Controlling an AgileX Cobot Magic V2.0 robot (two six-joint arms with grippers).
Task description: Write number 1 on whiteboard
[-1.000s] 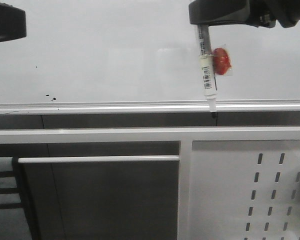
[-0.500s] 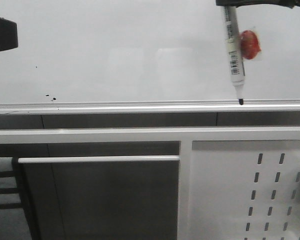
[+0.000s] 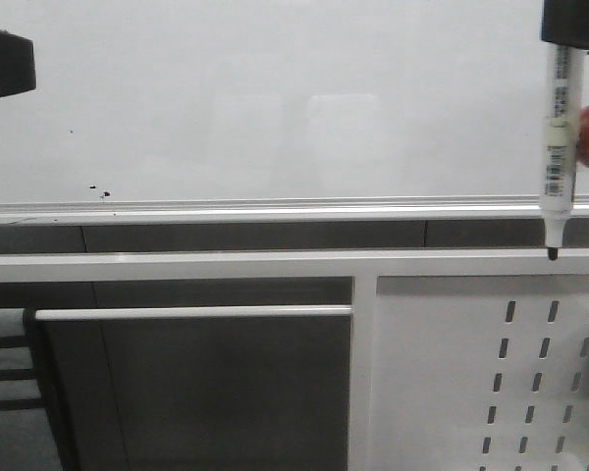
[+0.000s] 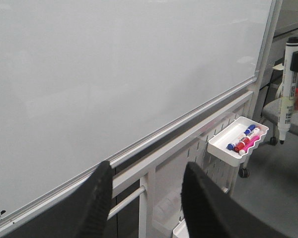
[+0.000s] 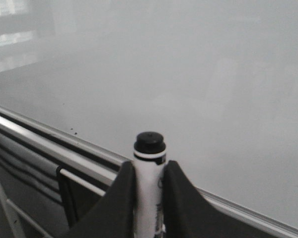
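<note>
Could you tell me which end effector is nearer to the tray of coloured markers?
Right. The right end effector, gripping a marker, hangs just beside the tray; the left end effector sits farther along the whiteboard.

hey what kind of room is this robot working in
Probably an office or classroom-style lab: a large whiteboard on a stand, a tray of coloured markers, and what looks like a wheeled chair beside it.
</note>
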